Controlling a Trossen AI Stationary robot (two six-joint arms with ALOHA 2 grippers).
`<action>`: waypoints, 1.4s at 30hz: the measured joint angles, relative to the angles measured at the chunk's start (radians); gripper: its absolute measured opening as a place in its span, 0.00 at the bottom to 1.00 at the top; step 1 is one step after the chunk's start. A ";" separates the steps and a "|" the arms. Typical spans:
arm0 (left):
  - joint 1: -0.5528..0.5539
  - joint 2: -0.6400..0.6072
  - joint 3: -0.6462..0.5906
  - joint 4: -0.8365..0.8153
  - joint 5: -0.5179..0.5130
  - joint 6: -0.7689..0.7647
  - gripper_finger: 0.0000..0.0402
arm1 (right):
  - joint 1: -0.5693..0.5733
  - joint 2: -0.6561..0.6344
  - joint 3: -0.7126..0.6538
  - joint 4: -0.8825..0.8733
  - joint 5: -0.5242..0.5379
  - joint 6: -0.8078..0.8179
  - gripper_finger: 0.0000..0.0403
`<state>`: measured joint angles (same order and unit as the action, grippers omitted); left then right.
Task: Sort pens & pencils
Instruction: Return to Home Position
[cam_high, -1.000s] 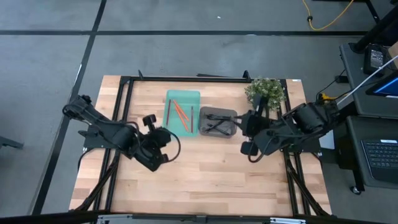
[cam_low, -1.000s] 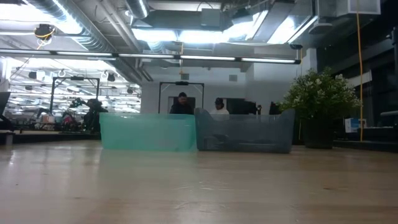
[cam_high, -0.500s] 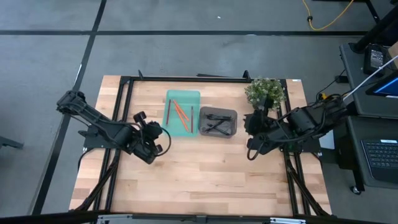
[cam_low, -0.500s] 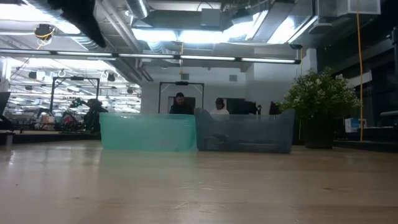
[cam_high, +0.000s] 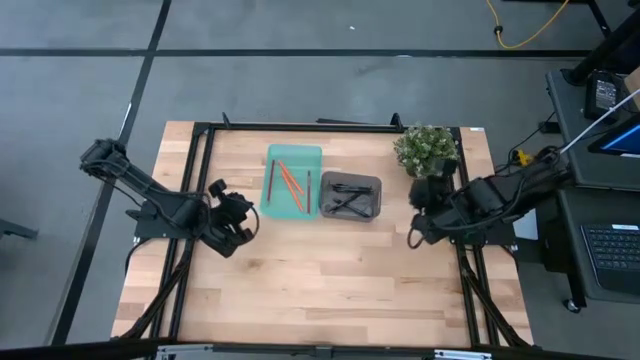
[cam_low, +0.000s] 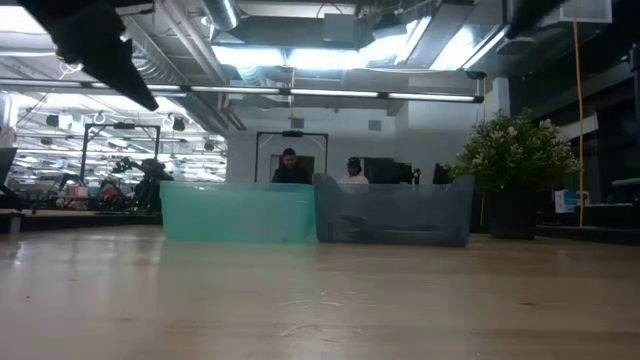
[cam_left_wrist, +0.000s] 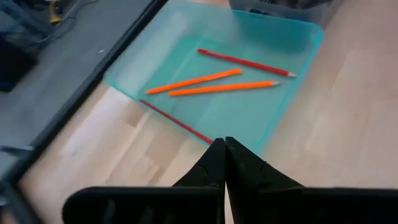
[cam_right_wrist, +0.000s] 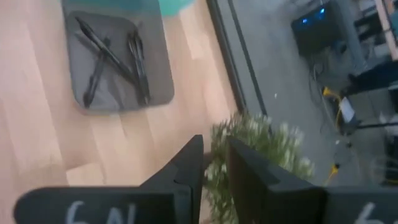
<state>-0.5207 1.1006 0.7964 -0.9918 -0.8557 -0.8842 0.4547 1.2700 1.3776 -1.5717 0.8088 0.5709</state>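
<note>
The teal tray (cam_high: 293, 180) holds several orange and red pencils (cam_left_wrist: 211, 84) lying flat on its floor. One red pencil (cam_left_wrist: 176, 121) lies along a wall of that tray. Black pens (cam_right_wrist: 115, 59) lie crossed on the floor of the grey tray (cam_high: 350, 197), which stands beside the teal one. My left gripper (cam_high: 235, 212) hovers left of the teal tray; its fingers (cam_left_wrist: 224, 149) are shut and hold nothing. My right gripper (cam_high: 425, 196) hovers right of the grey tray, near the plant, with a narrow gap (cam_right_wrist: 215, 155) between its fingers.
A potted plant (cam_high: 427, 148) stands at the table's far right corner, close to my right gripper. A black frame (cam_high: 300, 127) runs along the table's edges. In the low view both trays (cam_low: 315, 212) stand side by side, with bare wood (cam_low: 320, 300) in front of them.
Both arms have drawn back from the table's middle. My left gripper has moved toward the left edge and a little toward the far edge. My right gripper has moved toward the right edge, nearer the plant. The trays and their contents have stayed put.
</note>
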 joint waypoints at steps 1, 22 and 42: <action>0.000 -0.022 -0.027 0.032 0.001 0.006 0.00 | 0.001 -0.038 -0.039 0.000 -0.001 0.032 0.17; 0.001 -0.516 -0.365 0.424 -0.025 0.189 0.00 | 0.152 -0.891 -0.555 0.129 -0.053 0.315 0.17; 0.001 -0.617 -0.580 0.727 -0.014 0.241 0.00 | 0.119 -1.218 -0.644 0.161 -0.077 0.306 0.17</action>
<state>-0.5201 0.4835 0.2164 -0.2644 -0.8695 -0.6431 0.5735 0.0517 0.7338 -1.4105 0.7319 0.8766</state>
